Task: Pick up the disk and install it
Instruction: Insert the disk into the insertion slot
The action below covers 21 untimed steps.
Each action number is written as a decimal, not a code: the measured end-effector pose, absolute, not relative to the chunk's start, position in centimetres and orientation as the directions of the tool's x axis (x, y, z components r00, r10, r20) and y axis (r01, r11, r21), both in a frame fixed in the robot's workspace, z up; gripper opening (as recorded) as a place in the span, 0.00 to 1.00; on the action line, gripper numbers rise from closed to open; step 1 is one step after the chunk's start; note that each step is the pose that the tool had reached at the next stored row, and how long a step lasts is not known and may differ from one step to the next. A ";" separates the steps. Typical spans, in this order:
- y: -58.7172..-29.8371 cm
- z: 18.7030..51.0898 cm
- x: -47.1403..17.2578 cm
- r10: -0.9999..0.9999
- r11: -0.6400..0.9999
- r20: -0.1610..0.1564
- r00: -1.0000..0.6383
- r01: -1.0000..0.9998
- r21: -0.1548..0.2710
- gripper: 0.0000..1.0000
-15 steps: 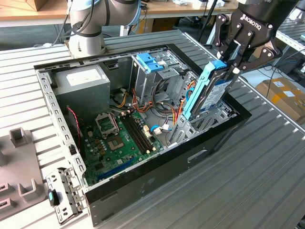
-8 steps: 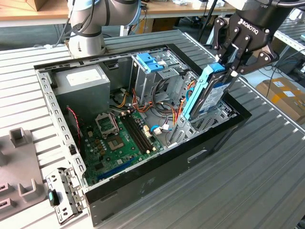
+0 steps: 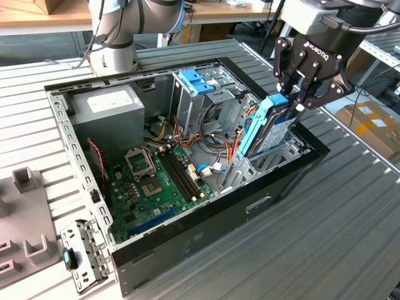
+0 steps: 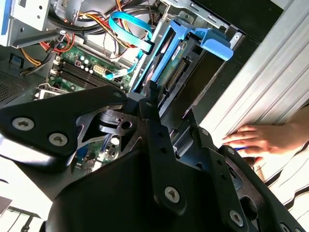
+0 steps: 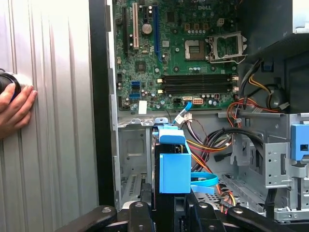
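The claw [image 3: 299, 94] is pinching the upper end of the disk [image 3: 275, 128], pressed onto the light blue carrier rail [image 3: 262, 122] and the metal body it frames. The disk hangs at the end of the open computer case [image 3: 187, 250] on the exterior view's right; its lower end is down among the metal walls of the drive bay [image 3: 284, 156] and its upper part stands above the case rim. The step in hand looks to be seating the disk in that bay; done well, I judge, it calls for squaring the disk to the bay's walls before any pressing, so that both sides of the rail meet their guides together, and for a slow push along the disk's own length rather than sideways. The loose cables [image 3: 234, 147] just beside the bay could snag or be trapped beneath it; a grip so near one end lets the disk twist if a corner catches. A person's hand [image 5: 14, 108] rests on the counter [image 3: 325, 250] outside the case wall. The disk stands on edge; its long axis runs steeply up and down, leaning so that the held end tips towards the exterior view's right and the lower end points down and inward to the case floor; its broad grey face turns to the exterior view's right, the rail's edge towards the motherboard [image 3: 156, 181].
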<state>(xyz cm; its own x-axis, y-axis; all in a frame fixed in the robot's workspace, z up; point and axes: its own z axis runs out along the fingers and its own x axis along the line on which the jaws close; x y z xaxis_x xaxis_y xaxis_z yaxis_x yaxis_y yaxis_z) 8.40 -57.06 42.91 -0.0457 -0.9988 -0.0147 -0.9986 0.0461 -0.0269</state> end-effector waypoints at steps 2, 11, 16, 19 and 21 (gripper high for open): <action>-57.1 42.2 8.4 -0.999 0.046 -0.015 -0.046 -0.999 -0.027 0.35; -57.1 39.4 8.4 -0.999 0.046 -0.015 -0.046 -0.999 -0.027 0.35; -57.1 38.3 8.4 -0.999 0.046 -0.015 -0.046 -0.999 -0.027 0.35; -57.1 38.3 8.4 -0.999 0.046 -0.015 -0.046 -0.999 -0.027 0.35; -57.1 38.3 8.4 -0.999 0.046 -0.015 -0.046 -0.999 -0.027 0.35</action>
